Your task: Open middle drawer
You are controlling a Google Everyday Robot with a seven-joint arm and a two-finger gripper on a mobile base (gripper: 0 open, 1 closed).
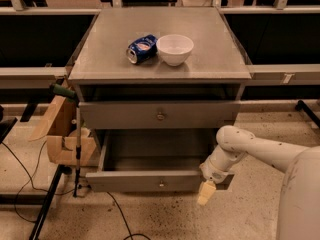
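The middle drawer (130, 181) of the grey metal cabinet stands pulled out, showing its shallow grey tray (155, 164) and a small round knob (161, 184) at the centre of its front. My gripper (206, 193) hangs at the right end of that front, pointing down toward the floor, at the end of my white arm (250, 151) that comes in from the right. The drawer above (120, 115) is shut, with its own knob (160, 115).
On the cabinet top (100, 59) lie a crushed blue can (141, 49) and a white bowl (175, 49). A cardboard box (62, 134) and a green-handled pole (77, 144) stand at the cabinet's left. Cables (120, 216) run over the floor.
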